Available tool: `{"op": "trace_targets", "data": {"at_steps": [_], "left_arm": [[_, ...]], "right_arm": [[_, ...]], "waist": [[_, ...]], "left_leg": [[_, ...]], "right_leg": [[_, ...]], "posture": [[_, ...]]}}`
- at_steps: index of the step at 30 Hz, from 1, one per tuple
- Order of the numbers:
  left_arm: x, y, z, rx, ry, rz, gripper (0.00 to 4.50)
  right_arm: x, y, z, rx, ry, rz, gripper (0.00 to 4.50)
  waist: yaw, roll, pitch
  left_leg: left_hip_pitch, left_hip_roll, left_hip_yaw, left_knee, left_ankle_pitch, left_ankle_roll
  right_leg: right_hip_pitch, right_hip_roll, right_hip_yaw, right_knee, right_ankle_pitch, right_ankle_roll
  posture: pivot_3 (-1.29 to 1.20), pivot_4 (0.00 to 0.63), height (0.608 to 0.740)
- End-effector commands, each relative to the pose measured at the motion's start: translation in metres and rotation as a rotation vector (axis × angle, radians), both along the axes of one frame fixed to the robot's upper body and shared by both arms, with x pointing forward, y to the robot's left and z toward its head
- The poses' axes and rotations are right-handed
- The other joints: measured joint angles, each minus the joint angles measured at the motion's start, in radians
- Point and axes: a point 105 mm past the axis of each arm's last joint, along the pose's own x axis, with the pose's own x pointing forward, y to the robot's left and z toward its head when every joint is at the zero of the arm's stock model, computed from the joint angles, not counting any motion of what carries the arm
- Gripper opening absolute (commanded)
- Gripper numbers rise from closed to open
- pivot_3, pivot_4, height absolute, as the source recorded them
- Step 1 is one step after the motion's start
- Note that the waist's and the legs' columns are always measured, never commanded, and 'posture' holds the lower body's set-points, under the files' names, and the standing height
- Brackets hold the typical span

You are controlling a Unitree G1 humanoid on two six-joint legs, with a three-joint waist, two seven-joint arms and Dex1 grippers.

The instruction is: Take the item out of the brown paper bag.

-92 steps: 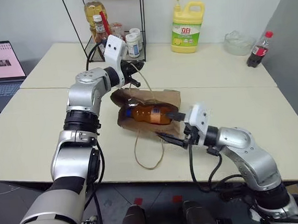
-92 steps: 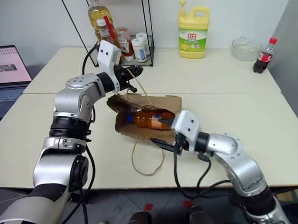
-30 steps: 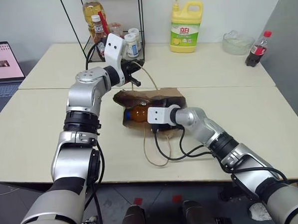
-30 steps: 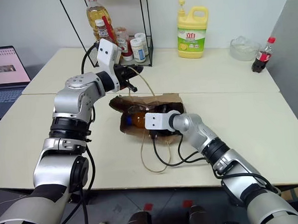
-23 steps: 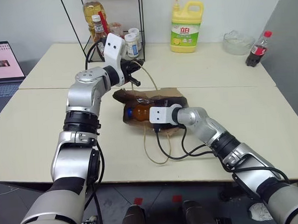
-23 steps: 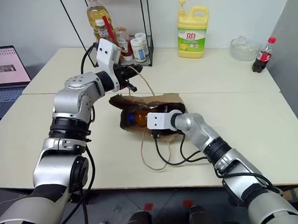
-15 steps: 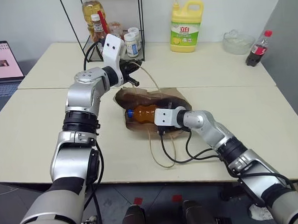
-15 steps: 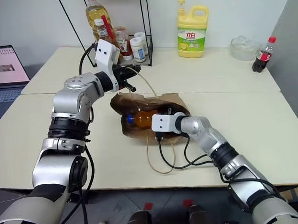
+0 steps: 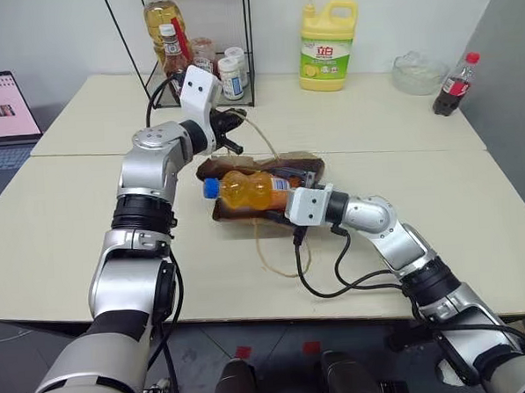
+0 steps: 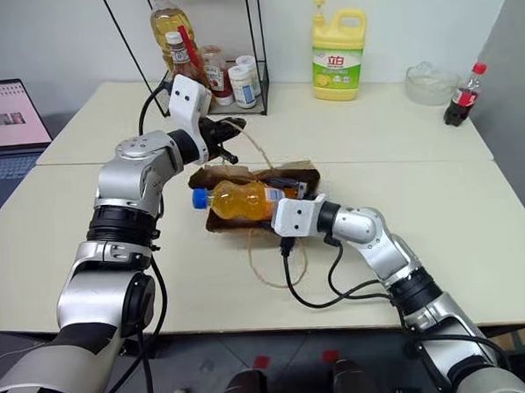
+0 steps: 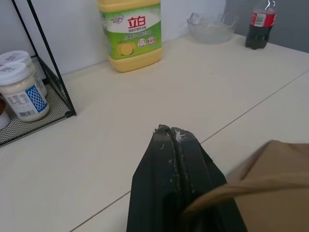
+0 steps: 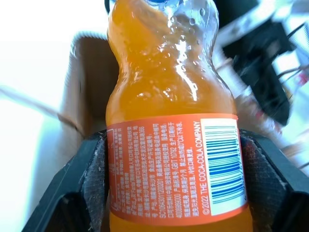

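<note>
From my station I see the right gripper [image 12: 174, 179] nearest, its two black fingers [image 12: 84, 174] clamped on the labelled lower half of the orange bottle [image 9: 245, 190]. The bottle lies level, blue cap pointing to the robot's left, lifted just above the brown paper bag [image 9: 287, 166] and mostly clear of its mouth. The bag rests flat on the table [image 9: 62, 233], one thin cord handle [image 9: 279, 266] looped on the tabletop on the near side of the bag. Just beyond the bag, the left gripper [image 11: 174, 137] is pinched tight on the bag's other handle, holding it up. Well beyond the bag I see a wire rack [image 9: 212, 71] of jars, a yellow detergent jug [image 9: 327, 42] and, far right of the bag, a cola bottle [image 9: 452, 88].
</note>
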Motion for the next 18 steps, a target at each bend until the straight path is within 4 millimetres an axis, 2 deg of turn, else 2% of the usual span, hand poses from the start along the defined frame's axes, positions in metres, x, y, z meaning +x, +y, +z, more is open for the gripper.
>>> {"op": "trace_targets", "data": {"at_steps": [1,5,8,11,14,16,18], "left_arm": [[0.0,-0.001,0.021,0.01,-0.075,0.004,0.0],[0.002,0.0,0.02,0.017,-0.075,0.009,0.0],[0.002,0.001,0.02,0.02,-0.075,0.01,0.0],[0.001,0.002,0.018,0.022,-0.073,0.009,0.0],[0.001,0.003,0.016,0.025,-0.07,0.01,0.0],[0.0,0.003,0.016,0.026,-0.069,0.01,0.0],[0.0,0.004,0.016,0.027,-0.069,0.01,0.0]], "right_arm": [[-0.019,-0.006,0.04,0.134,-0.136,0.064,3.27],[-0.028,-0.022,0.069,0.268,-0.214,0.033,3.27],[-0.02,-0.04,0.092,0.346,-0.268,-0.087,3.27],[-0.003,-0.066,0.109,0.399,-0.27,-0.261,3.27],[0.023,-0.105,0.106,0.331,-0.239,-0.508,3.27],[0.03,-0.12,0.103,0.312,-0.209,-0.588,3.27],[0.041,-0.144,0.09,0.235,-0.14,-0.694,3.27]], "waist": [[0.0,0.0,0.001],[0.0,0.0,0.002],[0.002,0.0,0.003],[0.005,0.0,0.003],[0.007,0.0,0.003],[0.01,0.0,0.003],[0.013,0.001,0.004]], "left_leg": [[0.0,0.0,0.0,0.0,0.0,0.0],[0.0,0.0,0.0,0.0,0.0,0.0],[0.0,0.0,0.0,0.0,0.0,0.0],[0.0,0.0,0.0,0.0,0.0,0.0],[0.0,0.0,0.0,0.0,0.0,-0.001],[0.0,0.0,0.0,0.0,0.0,0.0],[0.0,0.0,0.001,0.0,0.0,0.0]], "right_leg": [[0.0,0.0,0.0,0.0,0.0,0.0],[0.0,0.0,0.0,0.0,0.0,0.0],[0.0,0.0,0.0,0.0,0.0,0.0],[0.0,0.0,0.0,0.0,0.0,0.0],[0.0,0.0,0.0,0.0,0.0,0.0],[0.0,0.0,0.0,0.0,0.0,0.0],[0.0,0.0,0.0,0.0,0.0,0.0]], "posture": [[0.0,0.15,0.74],[0.0,0.15,0.74],[0.0,0.15,0.74],[0.0,0.15,0.74],[0.0,0.15,0.74],[0.0,0.15,0.74],[0.0,0.15,0.74]]}}
